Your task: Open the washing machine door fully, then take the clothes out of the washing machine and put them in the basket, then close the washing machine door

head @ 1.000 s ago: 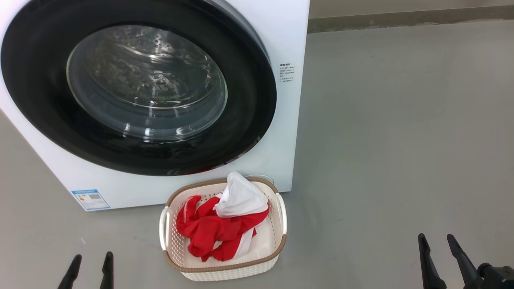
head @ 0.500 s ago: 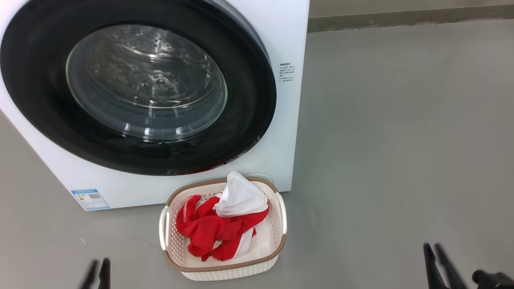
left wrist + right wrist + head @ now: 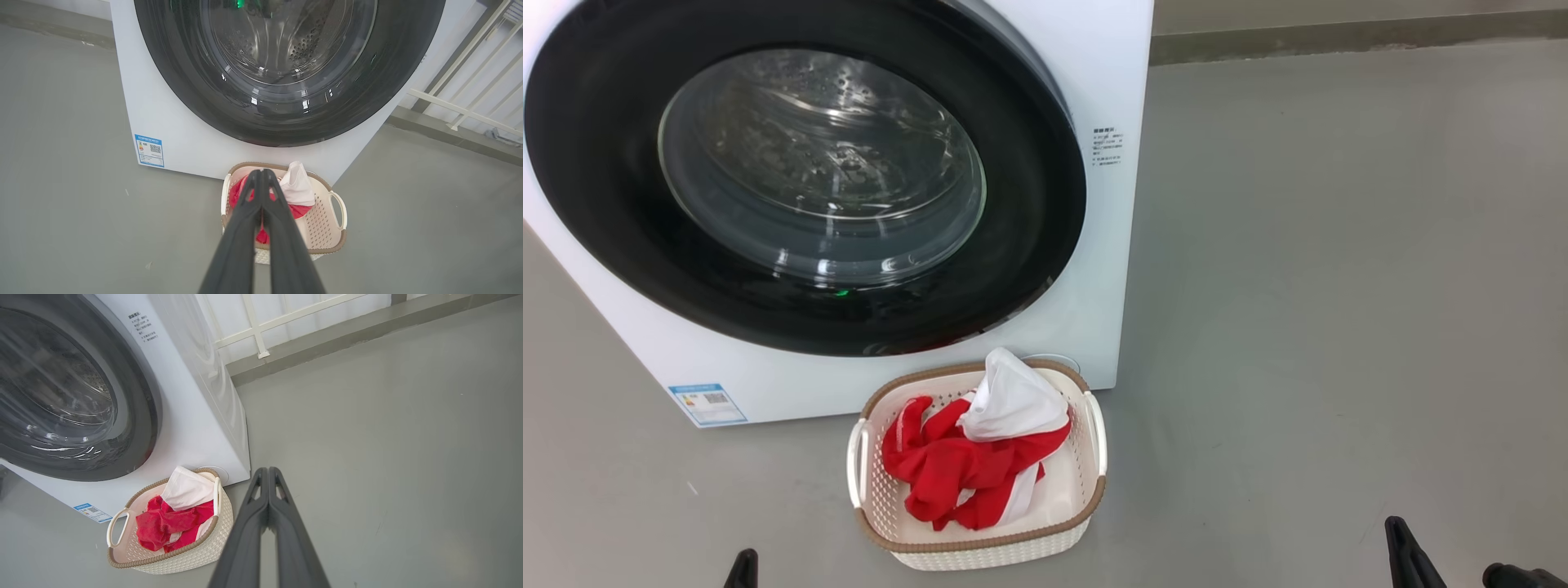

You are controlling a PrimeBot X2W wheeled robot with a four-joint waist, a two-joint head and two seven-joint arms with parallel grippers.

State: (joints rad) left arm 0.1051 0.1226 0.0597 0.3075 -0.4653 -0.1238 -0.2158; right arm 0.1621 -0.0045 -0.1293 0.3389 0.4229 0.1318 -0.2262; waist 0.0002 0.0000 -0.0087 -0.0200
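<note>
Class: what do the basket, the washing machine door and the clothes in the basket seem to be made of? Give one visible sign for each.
Small cream perforated basket: likely moulded plastic, matt; regular holes, brown woven-look rim.
Large round door: glossy black rim, probably plastic, around a clear glass-like bowl; sharp reflections.
Red and white clothes: soft fabric; they crumple and fold.

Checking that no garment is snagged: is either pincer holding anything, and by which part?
Nothing is held. The left pincer and the right pincer are both shut empty; the clothes lie in the basket.
</note>
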